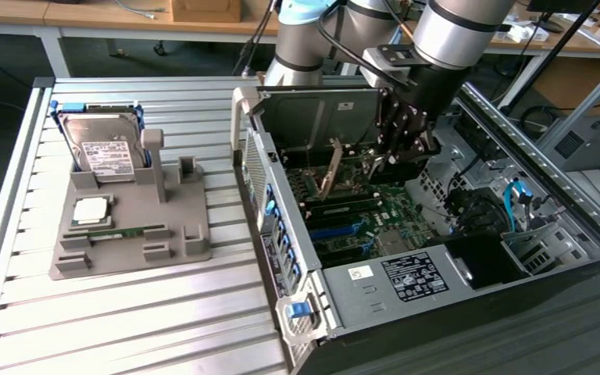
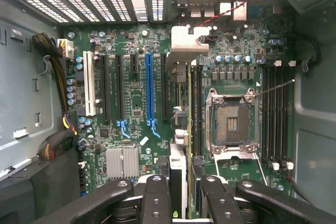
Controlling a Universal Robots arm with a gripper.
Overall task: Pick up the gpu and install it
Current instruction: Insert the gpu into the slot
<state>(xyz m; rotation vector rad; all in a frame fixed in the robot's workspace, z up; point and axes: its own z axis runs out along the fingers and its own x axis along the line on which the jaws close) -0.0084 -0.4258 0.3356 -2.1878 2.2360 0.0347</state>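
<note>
Tool (image 1: 399,150) is reaching down into the open PC case (image 1: 263,168), right of centre in the exterior view, fingers closing partway and clamping the gpu (image 2: 178,163) edge-on. Card is sitting over the green motherboard (image 2: 131,106), between the blue slot (image 2: 149,87) and the CPU socket (image 2: 231,121). Can't tell if it's touching. Hard drive (image 1: 107,148) is standing on the bench (image 1: 123,332), upper left.

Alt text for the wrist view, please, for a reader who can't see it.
The pincer grips the gpu, seen edge-on with its silver bracket at the far end, in front of the green motherboard inside the open computer case. An empty CPU socket lies on one side of the card and a long blue expansion slot on the other.
</note>
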